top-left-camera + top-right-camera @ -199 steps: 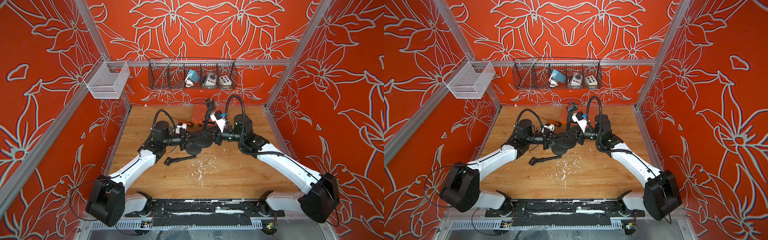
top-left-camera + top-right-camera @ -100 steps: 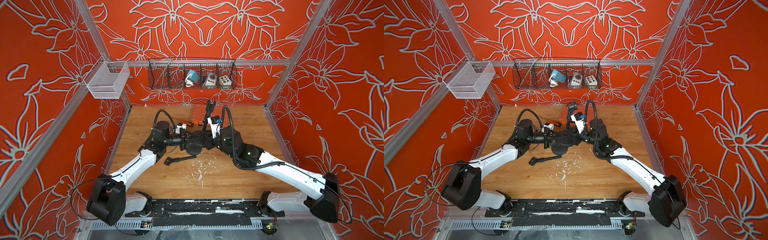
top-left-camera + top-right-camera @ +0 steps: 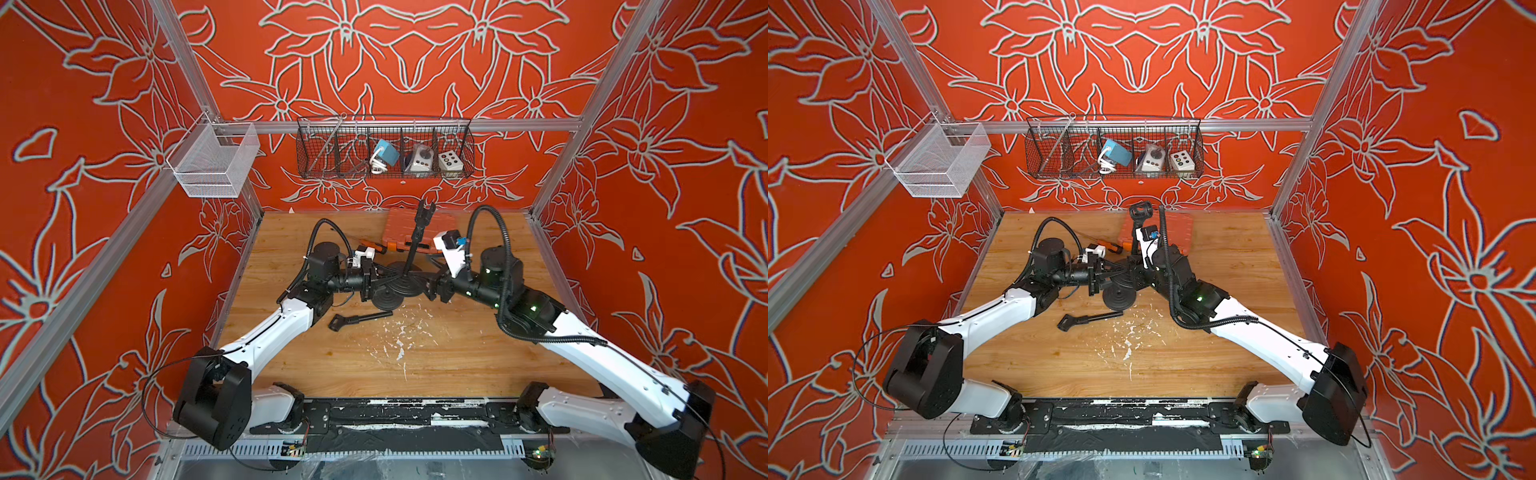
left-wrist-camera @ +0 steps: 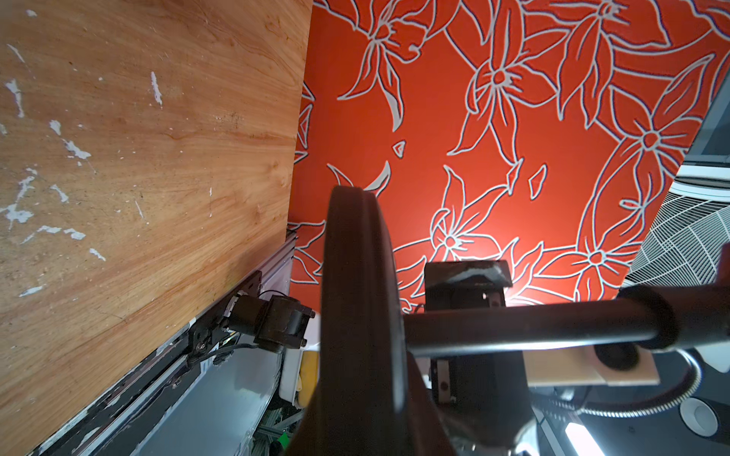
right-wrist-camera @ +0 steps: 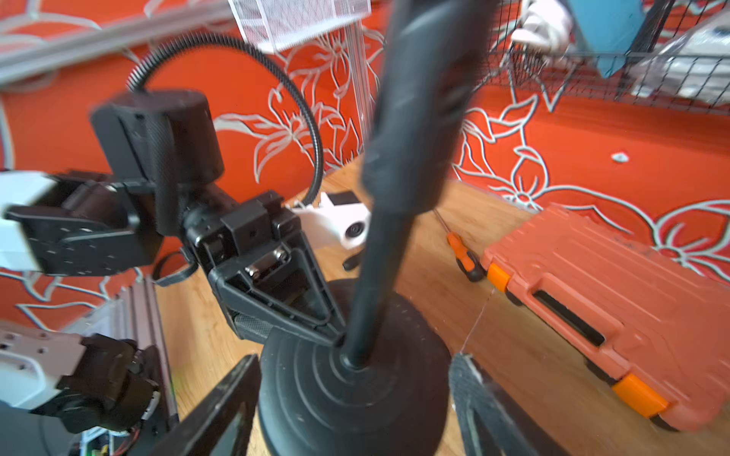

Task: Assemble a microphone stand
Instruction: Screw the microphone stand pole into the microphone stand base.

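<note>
The microphone stand is a round black ringed base carrying a thin black pole, with a clip at the top. My left gripper is shut on the base's rim; one of its fingers lies across the base up to the foot of the pole. My right gripper is open, its two fingers standing on either side of the base without touching it. A loose black rod-like part lies on the wood in front.
An orange tool case lies behind the stand, and an orange-handled screwdriver beside it. A black wire basket with small devices and a white mesh basket hang on the walls. White flecks mark the tabletop.
My right gripper has gone from shut to open, and its arm has shifted so the fingers now flank the base. The left gripper has kept its hold in the same place.
</note>
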Available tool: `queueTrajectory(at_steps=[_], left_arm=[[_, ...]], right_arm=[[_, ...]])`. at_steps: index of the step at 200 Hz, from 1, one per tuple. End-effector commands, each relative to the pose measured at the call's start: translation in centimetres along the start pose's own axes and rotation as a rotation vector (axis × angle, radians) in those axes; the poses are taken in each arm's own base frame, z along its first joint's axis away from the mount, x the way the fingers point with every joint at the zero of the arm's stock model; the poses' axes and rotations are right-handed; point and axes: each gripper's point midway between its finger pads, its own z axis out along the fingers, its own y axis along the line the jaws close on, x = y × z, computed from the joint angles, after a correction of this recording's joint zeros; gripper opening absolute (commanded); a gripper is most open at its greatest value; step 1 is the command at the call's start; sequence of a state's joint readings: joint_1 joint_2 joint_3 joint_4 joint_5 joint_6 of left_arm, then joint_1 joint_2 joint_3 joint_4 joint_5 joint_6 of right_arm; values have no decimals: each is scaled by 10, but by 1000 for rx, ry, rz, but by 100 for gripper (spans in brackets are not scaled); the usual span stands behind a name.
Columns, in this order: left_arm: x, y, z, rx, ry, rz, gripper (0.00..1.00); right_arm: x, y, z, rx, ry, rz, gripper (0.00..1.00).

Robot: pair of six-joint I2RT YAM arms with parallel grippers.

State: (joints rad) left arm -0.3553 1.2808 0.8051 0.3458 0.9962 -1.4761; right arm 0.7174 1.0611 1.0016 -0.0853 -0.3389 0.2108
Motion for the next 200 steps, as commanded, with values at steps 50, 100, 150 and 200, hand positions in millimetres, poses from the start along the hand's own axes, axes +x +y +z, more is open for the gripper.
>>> queueTrajectory(at_steps=[50,100,150,200], left_arm=[[15,-30,0,70,88,128,0],[14,-26,3,66,107,130,0],[11,-26,9,61,128,124,0],[10,-27,11,63,126,127,0]], right_arm=[[8,6,4,-339,42,-24,67],[9,4,14,-381,39,-94,67],[-5,2,24,-390,-19,-80,56],[-4,-8,34,-357,-17,0,41]])
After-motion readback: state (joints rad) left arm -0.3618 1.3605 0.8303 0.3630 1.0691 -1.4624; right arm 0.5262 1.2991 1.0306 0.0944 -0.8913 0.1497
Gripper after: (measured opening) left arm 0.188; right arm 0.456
